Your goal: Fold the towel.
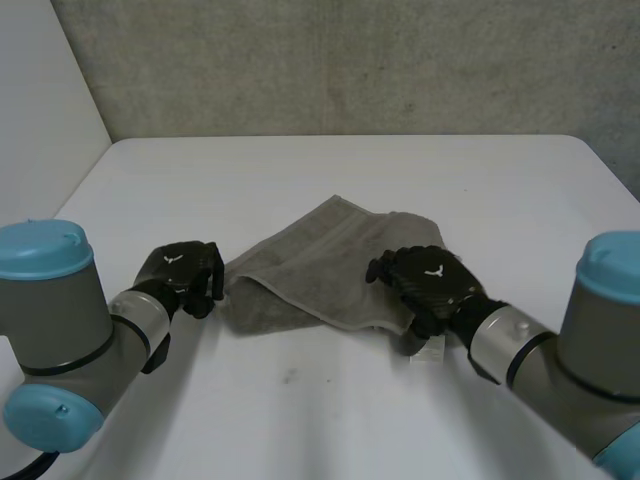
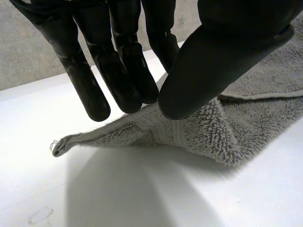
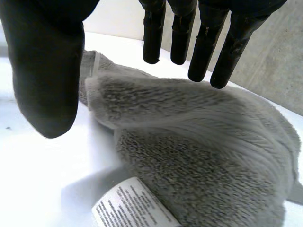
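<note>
Right hand (image 3: 47, 71) is hanging open over the towel (image 3: 199, 156), fingers (image 3: 203, 52) straight and thumb spread well apart. Its wrist view is showing a white printed label (image 3: 135, 208) at the towel's edge under the palm; in the head view this is reading as a small white scrap beside that hand. Left hand (image 2: 118, 56) is likewise released, straight fingers hovering over a thin towel corner. Grey terry towel is lying doubled over and rumpled between both hands on the white table (image 1: 350, 170).
</note>
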You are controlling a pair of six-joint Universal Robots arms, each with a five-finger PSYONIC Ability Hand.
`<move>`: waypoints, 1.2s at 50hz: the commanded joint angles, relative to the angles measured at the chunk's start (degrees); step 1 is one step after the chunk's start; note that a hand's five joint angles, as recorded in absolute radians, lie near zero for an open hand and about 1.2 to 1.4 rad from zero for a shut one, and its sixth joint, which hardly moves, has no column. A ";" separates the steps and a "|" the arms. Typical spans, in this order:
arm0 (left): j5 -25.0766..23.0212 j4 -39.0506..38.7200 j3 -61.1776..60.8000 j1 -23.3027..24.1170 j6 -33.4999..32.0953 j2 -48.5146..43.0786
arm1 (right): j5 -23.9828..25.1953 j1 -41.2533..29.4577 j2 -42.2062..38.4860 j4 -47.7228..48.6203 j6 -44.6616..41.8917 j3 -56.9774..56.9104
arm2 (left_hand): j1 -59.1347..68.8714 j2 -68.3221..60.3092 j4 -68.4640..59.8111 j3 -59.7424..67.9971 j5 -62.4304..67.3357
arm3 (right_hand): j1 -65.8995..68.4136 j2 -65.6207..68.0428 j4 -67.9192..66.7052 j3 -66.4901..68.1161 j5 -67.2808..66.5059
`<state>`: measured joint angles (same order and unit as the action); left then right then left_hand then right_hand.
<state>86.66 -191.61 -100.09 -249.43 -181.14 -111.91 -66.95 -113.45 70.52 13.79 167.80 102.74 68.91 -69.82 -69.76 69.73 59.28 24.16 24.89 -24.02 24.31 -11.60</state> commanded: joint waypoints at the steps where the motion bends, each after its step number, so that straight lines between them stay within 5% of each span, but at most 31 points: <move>1: 0.00 -0.08 -0.11 0.00 0.00 -0.33 | -7.39 -5.55 -4.77 7.47 -0.64 -0.25 | 11.09 -10.18 -10.24 10.27 10.72 | -2.81 -3.55 2.68 -2.96 0.26; 15: 0.00 -0.26 -0.37 0.00 0.00 -0.42 | -17.41 -9.86 -10.66 14.25 -1.25 -4.65 | 11.09 -10.18 -10.24 10.27 10.72 | 6.76 6.03 -6.90 6.61 -9.32; 24: 0.00 -0.43 -0.63 0.09 -0.09 -1.21 | -19.53 -9.25 -9.26 14.25 -1.95 -4.04 | 11.09 -10.18 -10.24 10.27 10.72 | 17.72 16.98 -17.85 17.57 -20.27; 35: 0.00 -0.52 -1.25 0.44 -0.18 -2.44 | -19.18 -8.54 -3.72 13.55 -1.34 -2.72 | 11.09 -10.18 -10.24 10.27 10.72 | 55.84 55.11 -55.98 55.69 -58.40; 44: 0.00 -0.69 -1.25 0.53 -0.09 -2.61 | -14.17 -1.60 4.80 8.19 -3.10 -0.78 | 11.09 -10.18 -10.24 10.27 10.72 | 55.84 55.11 -55.98 55.69 -58.40; 49: 0.00 -0.78 -1.34 0.79 -0.09 -2.79 | -6.63 4.45 8.22 -0.06 -6.52 0.44 | -17.08 17.98 17.92 -17.89 -17.44 | 55.84 55.11 -55.98 55.69 -58.40; 60: 0.26 -0.78 -1.25 0.88 -0.18 -3.32 | -4.59 6.49 10.87 -1.66 -7.14 2.03 | -26.91 27.81 27.75 -27.72 -27.27 | 55.84 55.11 -55.98 55.69 -58.40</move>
<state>86.74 -192.41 -101.35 -248.56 -181.26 -115.03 -71.72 -107.48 79.79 12.38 160.75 104.38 39.92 -39.79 -39.77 39.81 29.64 76.65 76.31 -76.38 76.19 -66.85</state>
